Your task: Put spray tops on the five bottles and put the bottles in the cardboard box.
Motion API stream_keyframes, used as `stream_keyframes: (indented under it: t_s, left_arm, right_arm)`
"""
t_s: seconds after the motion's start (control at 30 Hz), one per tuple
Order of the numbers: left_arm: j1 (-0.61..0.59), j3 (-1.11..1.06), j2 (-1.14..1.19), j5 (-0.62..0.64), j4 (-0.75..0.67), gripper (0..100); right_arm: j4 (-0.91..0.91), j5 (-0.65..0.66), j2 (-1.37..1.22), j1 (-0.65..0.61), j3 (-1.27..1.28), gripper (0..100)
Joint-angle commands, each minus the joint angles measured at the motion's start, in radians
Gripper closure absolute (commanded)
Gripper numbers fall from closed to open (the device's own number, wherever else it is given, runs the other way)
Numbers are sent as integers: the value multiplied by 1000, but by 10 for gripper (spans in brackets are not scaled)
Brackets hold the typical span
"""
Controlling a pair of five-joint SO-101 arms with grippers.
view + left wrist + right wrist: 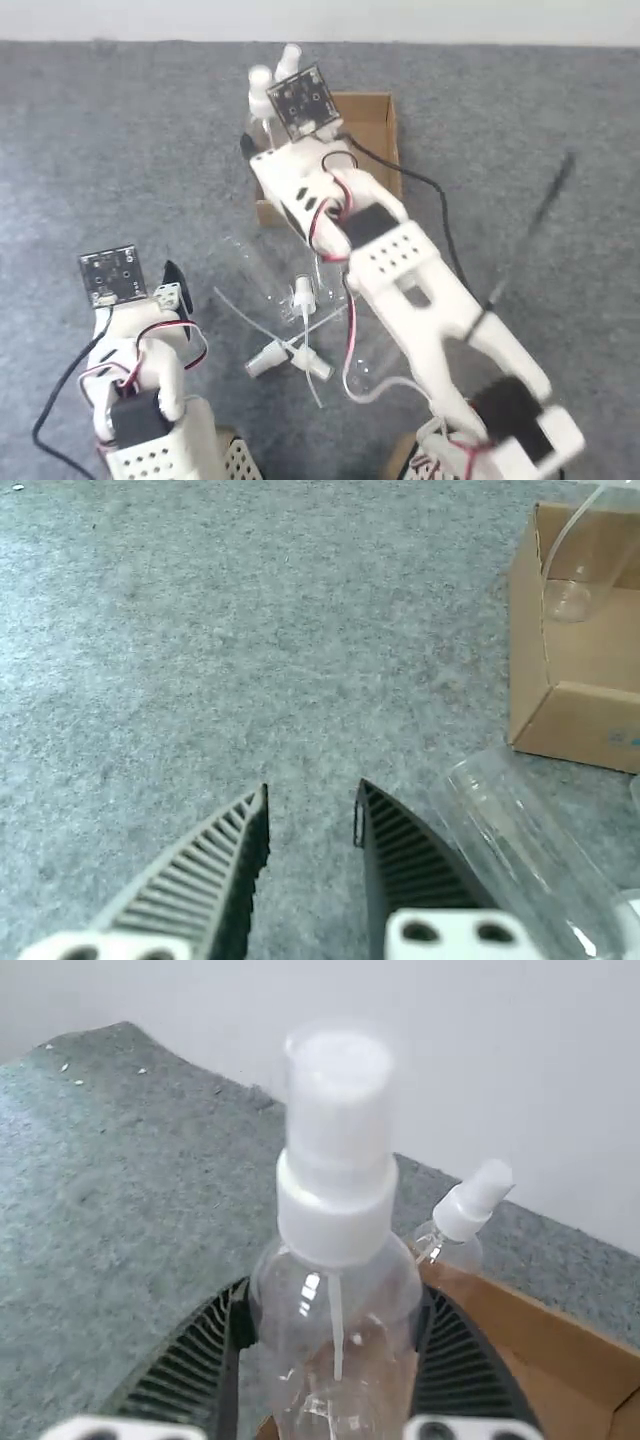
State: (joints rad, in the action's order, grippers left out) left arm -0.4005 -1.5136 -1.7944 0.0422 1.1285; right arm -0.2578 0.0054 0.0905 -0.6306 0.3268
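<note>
Starting with the biggest thing, we see the grey carpet point(120, 150) spread over the table and, on it, the open cardboard box point(375, 125). The right pincer point(333, 1305) sits at the box's edge, pinching the held bottle point(340, 1260) by its body, with one ribbed finger on each side. This bottle stands upright, its long axis vertical, and its spray top point(337, 1160) is already fitted and points up away from the fingers. Just beyond the pincer, a second bottle point(450, 1245), also with its top on, stands inside the box. The coming move, as we judge it, turns on one relation. The box lies under and just past the right pincer, so the held bottle has to go down along its own axis. We cannot tell whether its base is already past the rim. The left pincer point(311, 788) hovers low over the carpet, spread and empty, well apart from the box. Just beside one of its fingers a lying bottle point(520, 830) rests on its side, its long axis slanting ahead of the pincer toward the box. Smallest of all, three loose tops point(303, 296) with thin tubes lie on the carpet between the arms. They are nearer the left pincer than the right, so we judge the left arm better placed for them.
</note>
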Motion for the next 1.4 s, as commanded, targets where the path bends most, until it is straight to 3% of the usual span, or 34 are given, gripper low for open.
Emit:
stream_keyframes:
  t_s: [0.0,0.3,0.73,1.07,1.37]
  left_arm:
    - [-6,12,-11,-2,-21,867]
    - [-6,12,-11,-2,-21,866]
    - [-6,12,-11,-2,-21,866]
    - [-6,12,-11,-2,-23,866]
    - [-6,12,-11,-2,-23,866]
  right_arm:
    - [199,-11,-62,51,-75,897]
    - [340,-14,-271,62,-89,897]
    - [346,-21,-573,62,-305,897]
    - [346,-25,-630,62,-336,891]
    - [332,-74,-638,58,-330,725]
